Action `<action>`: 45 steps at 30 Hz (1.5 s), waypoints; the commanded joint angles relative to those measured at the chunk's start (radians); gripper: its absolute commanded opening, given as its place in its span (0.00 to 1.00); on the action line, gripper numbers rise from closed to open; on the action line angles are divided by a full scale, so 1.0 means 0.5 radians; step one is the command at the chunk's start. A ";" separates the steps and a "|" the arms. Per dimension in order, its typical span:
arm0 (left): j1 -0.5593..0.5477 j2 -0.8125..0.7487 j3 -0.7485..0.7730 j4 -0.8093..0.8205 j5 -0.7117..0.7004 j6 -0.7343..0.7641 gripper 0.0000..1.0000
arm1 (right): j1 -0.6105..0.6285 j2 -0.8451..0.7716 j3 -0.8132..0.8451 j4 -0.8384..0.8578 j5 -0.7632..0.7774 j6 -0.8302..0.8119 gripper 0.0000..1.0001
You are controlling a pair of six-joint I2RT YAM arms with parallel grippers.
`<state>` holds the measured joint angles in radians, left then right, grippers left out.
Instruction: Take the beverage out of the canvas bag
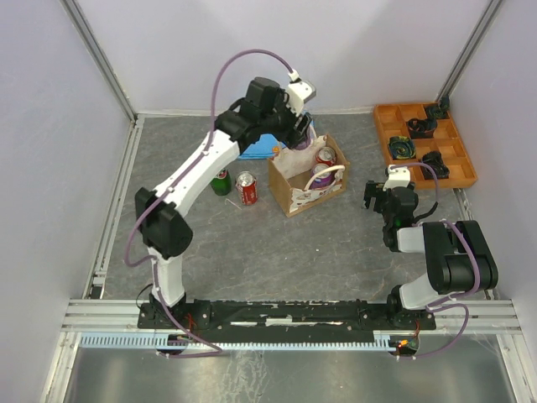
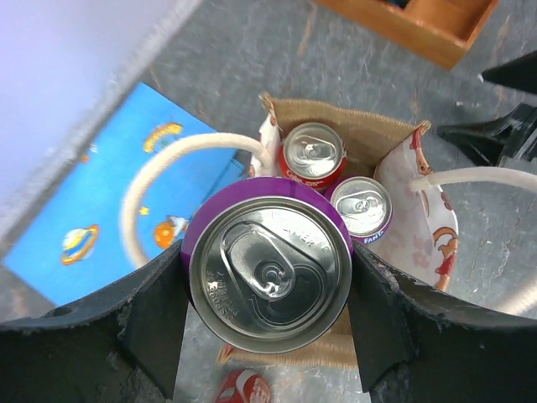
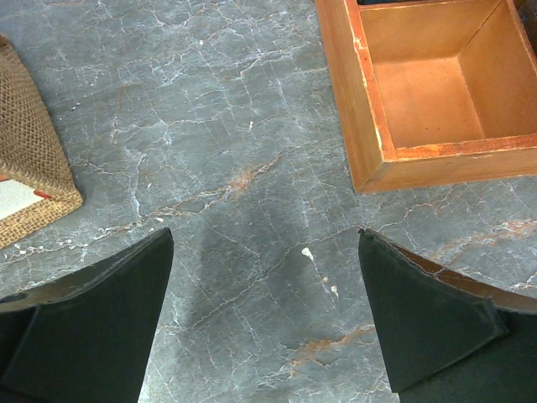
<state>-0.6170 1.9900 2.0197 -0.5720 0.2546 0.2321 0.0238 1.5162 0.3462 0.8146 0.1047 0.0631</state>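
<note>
The canvas bag (image 1: 304,183) stands mid-table, tan with white rope handles; it also shows in the left wrist view (image 2: 369,134). My left gripper (image 2: 268,273) is shut on a purple can (image 2: 270,270) and holds it above the bag's far-left edge; in the top view the gripper (image 1: 298,128) hides part of the can. A red can (image 2: 312,155) and a smaller-looking purple can (image 2: 362,206) stand inside the bag. My right gripper (image 3: 264,311) is open and empty over bare table, right of the bag (image 3: 29,155); it also shows in the top view (image 1: 377,199).
A green can (image 1: 221,181) and a red can (image 1: 246,188) stand on the table left of the bag. A blue picture book (image 2: 126,180) lies behind the bag. An orange compartment tray (image 1: 424,143) with dark items sits at the back right.
</note>
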 commanded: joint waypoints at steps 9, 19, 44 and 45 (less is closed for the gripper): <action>0.064 -1.064 -0.683 0.257 -0.532 -0.124 0.03 | -0.006 -0.007 0.047 0.083 -0.016 -0.011 0.99; 0.144 -1.814 -1.711 0.499 -0.842 -0.463 0.03 | -0.005 -0.007 0.047 0.083 -0.018 -0.010 0.99; 0.372 -1.732 -2.628 1.038 -0.844 -0.829 0.22 | -0.005 -0.010 0.047 0.083 -0.016 -0.010 0.99; 0.378 -1.724 -2.635 1.046 -0.852 -0.829 0.26 | -0.005 -0.006 0.047 0.083 -0.016 -0.010 0.99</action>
<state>-0.4431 1.1351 0.6846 -0.2184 -0.1764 -0.1349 0.0238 1.5162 0.3462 0.8146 0.1043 0.0631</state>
